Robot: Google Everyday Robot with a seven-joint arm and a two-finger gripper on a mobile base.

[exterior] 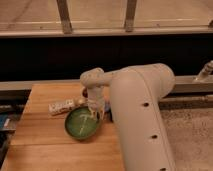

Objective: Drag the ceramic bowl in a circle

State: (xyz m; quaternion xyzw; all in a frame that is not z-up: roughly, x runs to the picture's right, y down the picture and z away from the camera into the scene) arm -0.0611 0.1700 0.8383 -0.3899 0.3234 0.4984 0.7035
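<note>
The ceramic bowl (82, 123) is round, shallow and glossy green with a darker rim. It sits on the wooden table (40, 145) near the middle. My gripper (95, 112) reaches down from the white arm (135, 100) onto the bowl's upper right rim, touching it. The arm hides what lies right of the bowl.
A small white packet (61, 106) lies just upper left of the bowl. A small brown item (85, 93) peeks out behind the wrist. A dark wall and metal rail run behind the table. Blue objects (4, 122) sit off the left edge.
</note>
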